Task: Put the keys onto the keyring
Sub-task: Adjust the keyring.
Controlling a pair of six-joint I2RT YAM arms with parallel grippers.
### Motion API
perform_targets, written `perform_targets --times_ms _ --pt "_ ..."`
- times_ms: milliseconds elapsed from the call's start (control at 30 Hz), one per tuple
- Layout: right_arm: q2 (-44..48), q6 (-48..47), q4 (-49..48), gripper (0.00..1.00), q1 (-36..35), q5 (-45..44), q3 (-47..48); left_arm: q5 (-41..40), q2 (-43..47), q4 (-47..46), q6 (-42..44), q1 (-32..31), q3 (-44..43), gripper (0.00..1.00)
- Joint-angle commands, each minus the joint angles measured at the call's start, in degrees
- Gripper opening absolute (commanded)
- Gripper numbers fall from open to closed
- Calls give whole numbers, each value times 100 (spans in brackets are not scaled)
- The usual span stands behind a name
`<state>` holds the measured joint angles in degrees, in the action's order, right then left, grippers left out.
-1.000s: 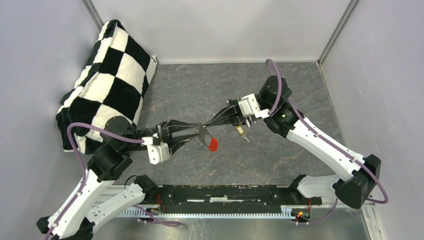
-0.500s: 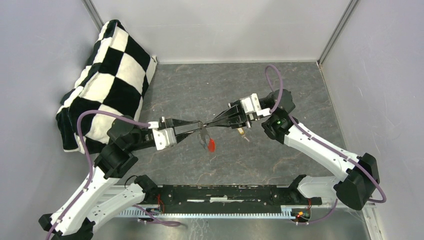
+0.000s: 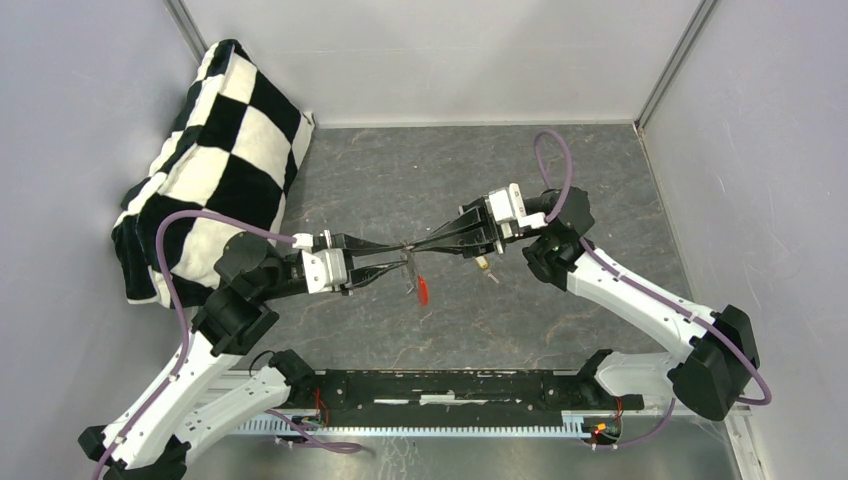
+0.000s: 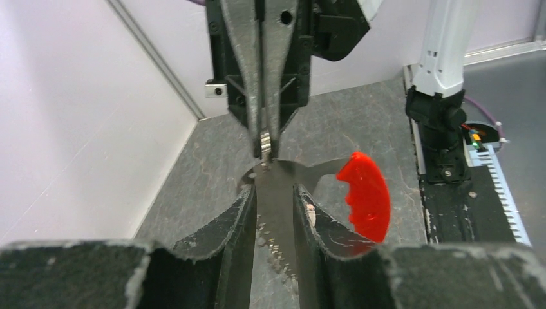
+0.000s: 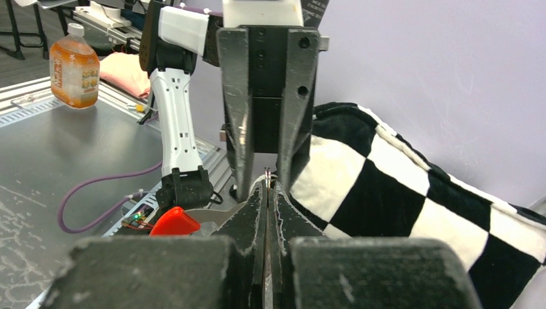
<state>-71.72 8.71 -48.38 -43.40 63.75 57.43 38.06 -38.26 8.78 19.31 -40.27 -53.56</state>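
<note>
Left wrist, left fingers (image 4: 235, 232) part open at grey key (image 4: 273, 212), red key head, right fingers (image 4: 248, 77) clamped

From above, where the left gripper (image 3: 400, 256) and right gripper (image 3: 418, 247) meet is too small to read. The grey metal piece (image 4: 273, 193) is hidden low between the left fingers (image 4: 235, 219) (its end unseen). The right fingers (image 5: 248, 222) cover part of the keyring (image 5: 174, 222); a yellowish speck (image 3: 482, 263) nearby is too small to name.

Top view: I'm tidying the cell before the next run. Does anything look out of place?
The checkered cushion, which is slumped at a tilt against the left wall. A small yellowish thing also lies loose on the floor.
</note>
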Motion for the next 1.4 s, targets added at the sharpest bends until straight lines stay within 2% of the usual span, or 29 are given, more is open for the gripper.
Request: perform_targets --times_ms 0,433,667,767,833,1233,1367 --pt "-8 44 -190 0 -9 -421 -32 421 -6 -174 -120 -23 -32 33" --pt "-6 -138 -53 1 -105 -490 -136 178 -16 -226 -92 -22 -25 33" --pt "21 -182 -51 1 -123 -413 -179 -317 70 -148 -87 -17 53 33" --pt "-2 -177 -57 1 -138 -416 -179 -185 71 -200 -155 -23 72 22" --pt "-8 -176 -57 1 -145 -403 -179 -170 52 -252 -201 -21 69 19" --pt "-17 -181 -70 1 -220 -196 -207 -207 29 -310 -199 -21 100 20" --pt "-17 -175 -87 1 -254 -148 -221 -213 46 -280 -160 -21 139 7"
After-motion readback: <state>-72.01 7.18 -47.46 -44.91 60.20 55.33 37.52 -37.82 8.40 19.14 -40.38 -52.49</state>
